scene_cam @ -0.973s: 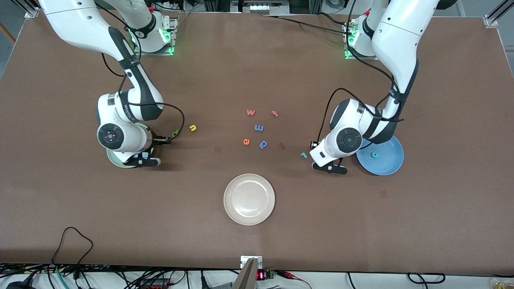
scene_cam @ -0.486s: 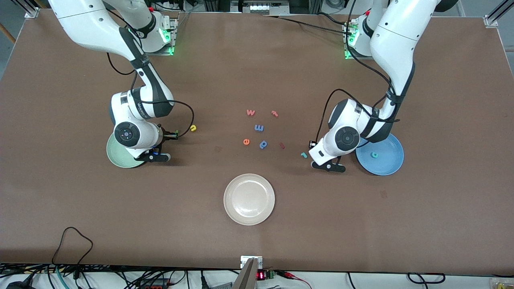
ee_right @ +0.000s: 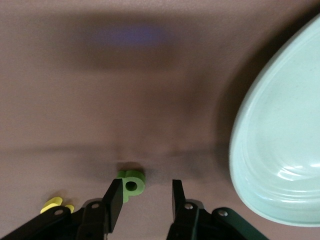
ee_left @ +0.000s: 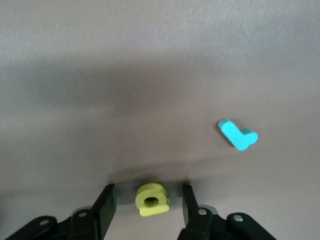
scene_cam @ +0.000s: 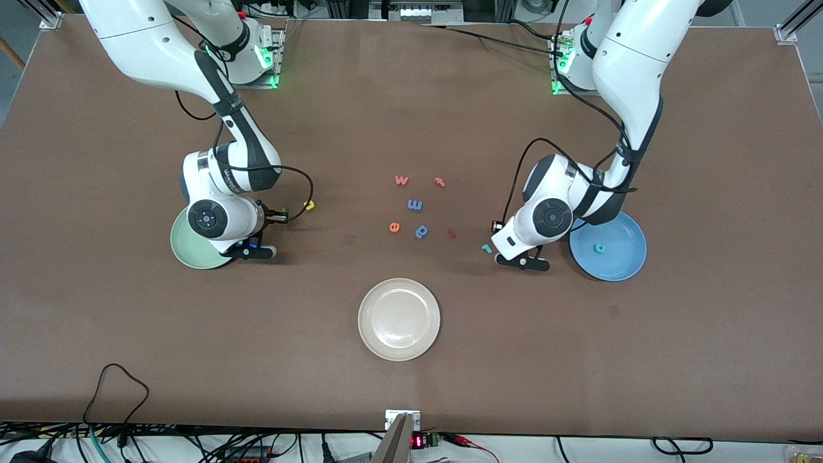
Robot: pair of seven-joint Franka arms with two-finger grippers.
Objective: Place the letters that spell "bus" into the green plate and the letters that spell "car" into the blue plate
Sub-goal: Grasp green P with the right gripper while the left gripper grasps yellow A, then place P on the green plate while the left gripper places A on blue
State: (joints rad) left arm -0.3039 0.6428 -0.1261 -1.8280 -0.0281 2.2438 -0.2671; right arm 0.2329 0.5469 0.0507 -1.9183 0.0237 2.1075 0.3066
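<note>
Matt brown table (scene_cam: 96,321) and glossy plates

The green plate (ee_right: 280,150) looks smooth and shiny, with light reflections, as does the white plate (scene_cam: 398,319). The yellow a (ee_left: 151,199) and the teal r (ee_left: 238,135) look like soft matt foam. The gripper fingers (ee_left: 105,202) are black matt plastic.

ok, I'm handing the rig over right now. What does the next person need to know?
Left hand: open, down at the table, fingers either side of the yellow a, no grip yet. The teal r lies on the table close by, near the blue plate.
Right hand: open around the green b, beside the green plate. The yellow u is on the table close by.
Done: teal c is in the blue plate.
To do: a and r to blue; b, u, s to green. The s is not visible.
</note>
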